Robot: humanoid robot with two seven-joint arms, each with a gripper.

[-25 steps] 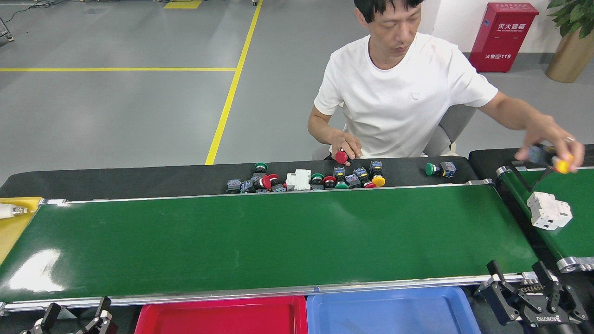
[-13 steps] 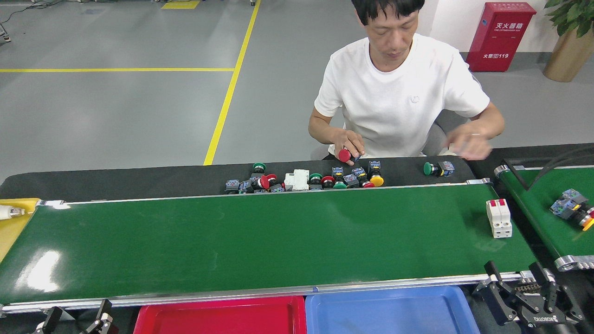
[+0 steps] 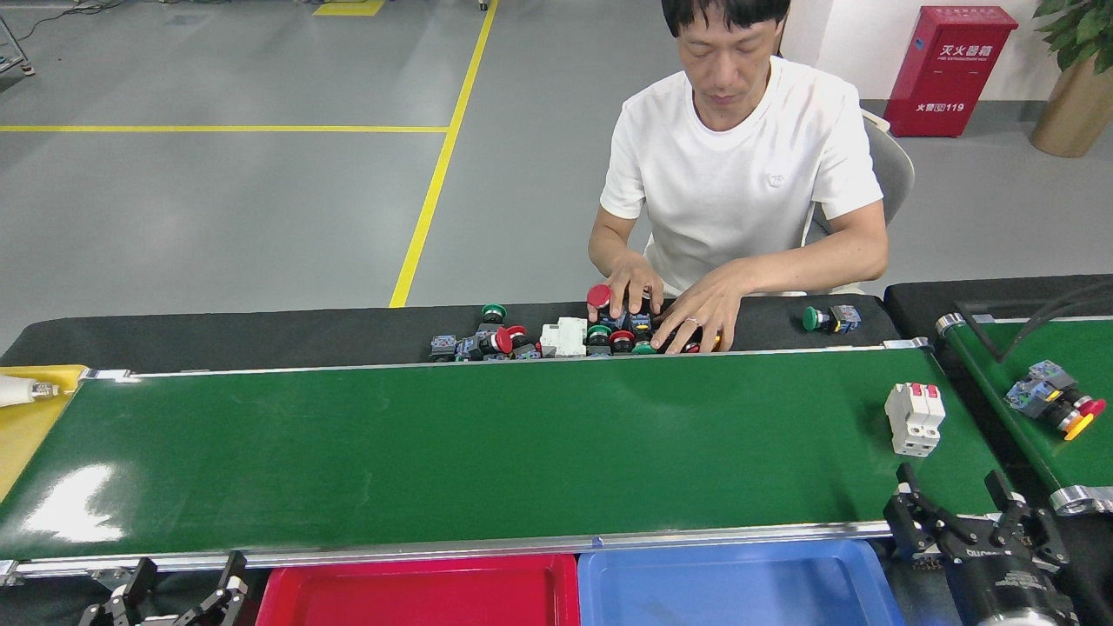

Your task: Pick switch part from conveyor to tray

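With its fingers spread and empty, the right gripper [image 3: 974,509] risked missing the white switch part [image 3: 913,419] riding the conveyor [image 3: 487,452] just beyond them

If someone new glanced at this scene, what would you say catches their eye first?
Probably the long glossy dark-green conveyor belt across the middle, bare except for a white block-shaped switch part with red toggles near its right end. Beyond it, a person in a white T-shirt sorts a cluster of colourful push-button switches on the black table.
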